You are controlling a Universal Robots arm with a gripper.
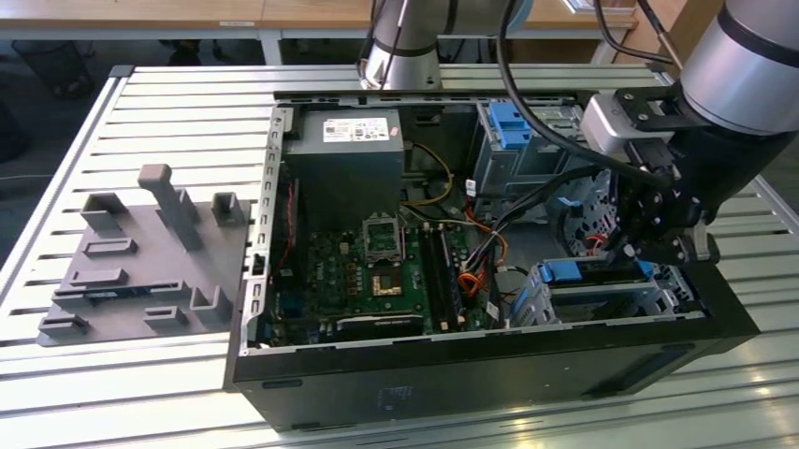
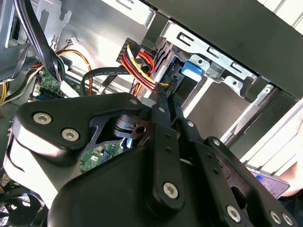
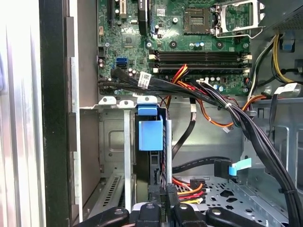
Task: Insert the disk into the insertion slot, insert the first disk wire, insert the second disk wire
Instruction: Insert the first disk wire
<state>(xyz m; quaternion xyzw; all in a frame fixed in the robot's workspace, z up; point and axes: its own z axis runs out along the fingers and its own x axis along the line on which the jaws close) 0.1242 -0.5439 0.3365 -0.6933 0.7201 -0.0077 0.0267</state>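
Slatted table (image 1: pixel 163 103) bears one computer case (image 1: pixel 500 374); one claw (image 2: pixel 164 101) pinches one plug (image 2: pixel 162 86) at one disk (image 3: pixel 150 135).

Lab: slatted bench (image 1: pixel 163 103), opened computer case (image 1: pixel 474 374)

a slatted metal table (image 1: pixel 187 122) bears an open computer case (image 1: pixel 437 383) and, beside it, a grey fixture plate (image 1: pixel 125 281).
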